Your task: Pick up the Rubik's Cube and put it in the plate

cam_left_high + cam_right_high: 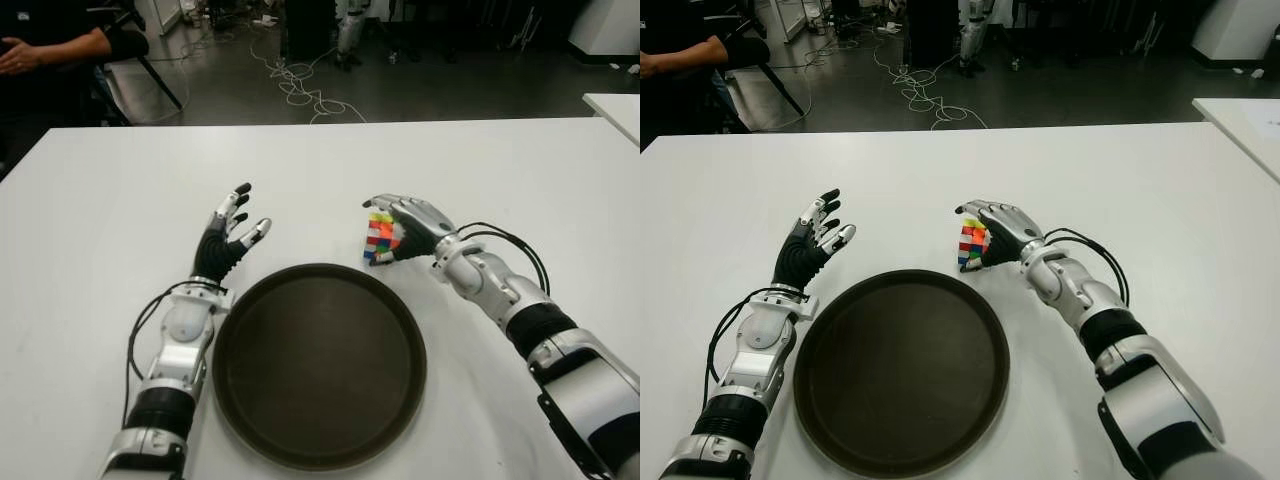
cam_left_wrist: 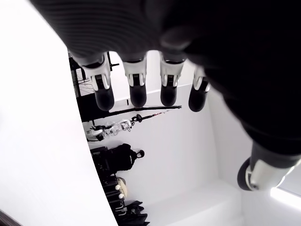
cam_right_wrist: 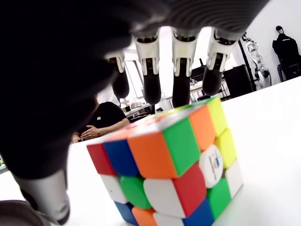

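The multicoloured Rubik's Cube (image 1: 379, 238) stands on the white table (image 1: 120, 200), just beyond the far right rim of the round dark plate (image 1: 320, 365). My right hand (image 1: 412, 226) is cupped around the cube from the right. In the right wrist view its fingers (image 3: 151, 70) reach straight over the cube (image 3: 174, 165), and the thumb (image 3: 42, 197) stands apart from the cube's side. My left hand (image 1: 228, 235) is idle left of the plate's far rim, its fingers (image 2: 136, 87) spread and holding nothing.
A person's arm (image 1: 50, 45) shows beyond the table's far left corner. Cables (image 1: 300, 85) lie on the floor behind the far edge. A second white table (image 1: 615, 105) stands at the right.
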Motion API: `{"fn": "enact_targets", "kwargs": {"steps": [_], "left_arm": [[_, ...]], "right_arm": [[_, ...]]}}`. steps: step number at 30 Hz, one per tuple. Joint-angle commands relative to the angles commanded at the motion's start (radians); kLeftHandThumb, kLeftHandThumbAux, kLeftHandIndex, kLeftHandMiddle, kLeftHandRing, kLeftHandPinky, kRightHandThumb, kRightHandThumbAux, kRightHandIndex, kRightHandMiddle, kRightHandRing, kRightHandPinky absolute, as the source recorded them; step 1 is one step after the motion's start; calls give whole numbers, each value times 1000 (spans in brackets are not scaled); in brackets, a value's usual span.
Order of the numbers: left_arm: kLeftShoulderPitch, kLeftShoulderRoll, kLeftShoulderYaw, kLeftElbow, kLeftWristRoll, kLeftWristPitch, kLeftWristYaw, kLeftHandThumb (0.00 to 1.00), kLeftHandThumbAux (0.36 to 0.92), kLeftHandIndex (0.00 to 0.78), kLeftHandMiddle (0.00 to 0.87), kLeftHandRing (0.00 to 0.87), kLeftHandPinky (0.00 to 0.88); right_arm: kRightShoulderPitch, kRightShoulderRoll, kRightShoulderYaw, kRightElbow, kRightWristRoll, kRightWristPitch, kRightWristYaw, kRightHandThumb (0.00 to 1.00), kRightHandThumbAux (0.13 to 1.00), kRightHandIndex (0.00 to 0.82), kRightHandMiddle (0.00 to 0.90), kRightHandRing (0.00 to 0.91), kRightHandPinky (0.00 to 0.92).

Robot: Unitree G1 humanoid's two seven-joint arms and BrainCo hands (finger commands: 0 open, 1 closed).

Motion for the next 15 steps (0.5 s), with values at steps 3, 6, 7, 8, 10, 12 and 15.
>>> {"fn": "enact_targets", "kwargs": {"steps": [3,6,7,8,10,12,15], "left_arm": [[1,-1,0,-1,-4,0,-3,0,554,15,36,0,0],[1,-1,1,-3,-11,6,-11,0,543,11,32,0,0],[1,-1,1,-4,-13,8,-12,0,541,11,31,0,0],[2,-1,1,-5,-14,9,-13,0,541,11,30,0,0],[3,-2,2,-7,-17,11,-15,0,543,12,29,0,0],[4,-4,3,-8,-20,12,-16,0,549,11,30,0,0],[4,-5,3,-10,-23,12,-17,0,559,9,30,0,0]], "right_arm": [[1,4,-3,3,3,8,5,0,743,193,195,205,209],[-1,10,-6,21,7,20,9,0,748,195,195,207,219],[-2,12,-6,26,8,23,9,0,743,196,196,210,223],[-5,14,-6,38,8,25,5,0,735,195,198,213,226],[-9,18,-6,50,8,29,2,0,725,194,199,215,229],[-9,20,-8,50,9,38,3,0,710,191,195,211,218],[-11,22,-10,54,11,48,5,0,692,187,187,205,209]]}}
